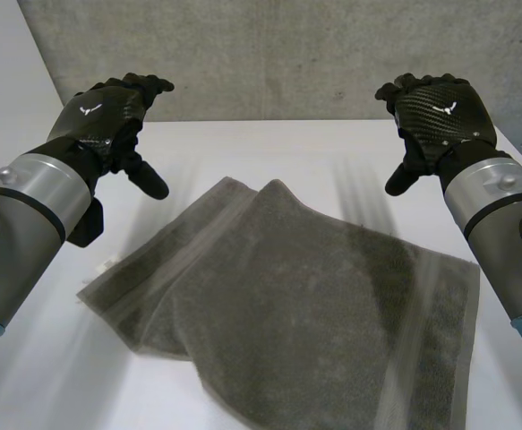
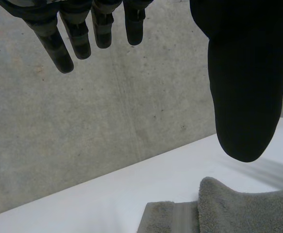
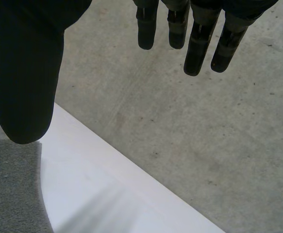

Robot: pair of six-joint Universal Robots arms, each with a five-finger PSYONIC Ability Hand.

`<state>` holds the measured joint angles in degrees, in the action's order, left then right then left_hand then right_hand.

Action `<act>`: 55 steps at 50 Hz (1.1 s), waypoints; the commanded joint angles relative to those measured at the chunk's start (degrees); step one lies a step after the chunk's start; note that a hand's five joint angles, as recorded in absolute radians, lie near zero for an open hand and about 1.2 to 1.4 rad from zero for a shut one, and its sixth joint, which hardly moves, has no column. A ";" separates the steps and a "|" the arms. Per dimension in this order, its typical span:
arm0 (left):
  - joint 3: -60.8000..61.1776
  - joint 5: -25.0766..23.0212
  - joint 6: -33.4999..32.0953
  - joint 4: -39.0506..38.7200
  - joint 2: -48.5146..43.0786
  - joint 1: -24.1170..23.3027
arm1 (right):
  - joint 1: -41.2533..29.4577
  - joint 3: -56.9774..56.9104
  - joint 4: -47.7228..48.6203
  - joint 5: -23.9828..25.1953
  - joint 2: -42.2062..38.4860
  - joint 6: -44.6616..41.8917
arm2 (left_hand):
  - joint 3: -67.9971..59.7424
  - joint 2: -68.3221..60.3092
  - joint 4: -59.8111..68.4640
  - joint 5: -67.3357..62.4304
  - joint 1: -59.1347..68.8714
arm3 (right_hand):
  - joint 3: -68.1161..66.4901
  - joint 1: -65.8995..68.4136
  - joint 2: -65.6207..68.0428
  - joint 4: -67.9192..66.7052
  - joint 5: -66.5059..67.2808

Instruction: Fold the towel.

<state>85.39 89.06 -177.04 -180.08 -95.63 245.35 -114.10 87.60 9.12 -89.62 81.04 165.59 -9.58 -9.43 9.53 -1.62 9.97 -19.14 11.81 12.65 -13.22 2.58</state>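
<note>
A grey towel lies rumpled on the white table, loosely folded with a corner lapped over near its far edge. My left hand hovers above the table, left of the towel's far corner, fingers relaxed and holding nothing. My right hand hovers at the same height, beyond the towel's right side, also open and empty. In the left wrist view the towel's far corner lies below the thumb. In the right wrist view a towel edge lies under the thumb.
A grey concrete wall stands right behind the table's far edge. Bare table surface runs along the towel's left side and between the towel and the wall.
</note>
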 commanded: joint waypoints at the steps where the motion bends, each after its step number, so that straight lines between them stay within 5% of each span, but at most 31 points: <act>1: -0.22 -0.11 -0.59 0.26 -0.70 -0.04 | -0.42 -0.42 -0.42 -0.03 -0.53 0.09 | -0.64 -0.79 0.69 1.41 0.24 | 9.14 -1.81 -2.65 3.22 -2.58; 19: 9.68 -1.70 -20.53 2.11 -6.85 0.57 | 0.28 4.31 -2.79 -0.38 -1.06 0.26 | -1.14 -1.29 1.19 0.90 0.75 | 9.14 -1.81 -2.65 3.22 -2.58; 27: 20.24 -1.87 -20.45 1.75 -6.41 4.44 | 0.45 11.52 -3.15 0.14 -1.41 0.09 | -2.48 -2.64 2.54 -0.44 2.09 | 9.14 -1.81 -2.65 3.22 -2.58; 55: 28.69 1.91 -14.30 -8.53 -10.80 4.09 | 0.54 19.53 -2.88 3.48 -1.33 -0.18 | -15.95 -16.10 16.00 -13.90 15.55 | 9.14 -1.81 -2.65 3.22 -2.58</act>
<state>114.27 90.01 -193.27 -188.14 -104.47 249.60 -113.42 106.46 6.21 -86.07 79.72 165.41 -21.12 -21.14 21.06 -11.11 21.13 -19.14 11.81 12.65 -13.22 2.58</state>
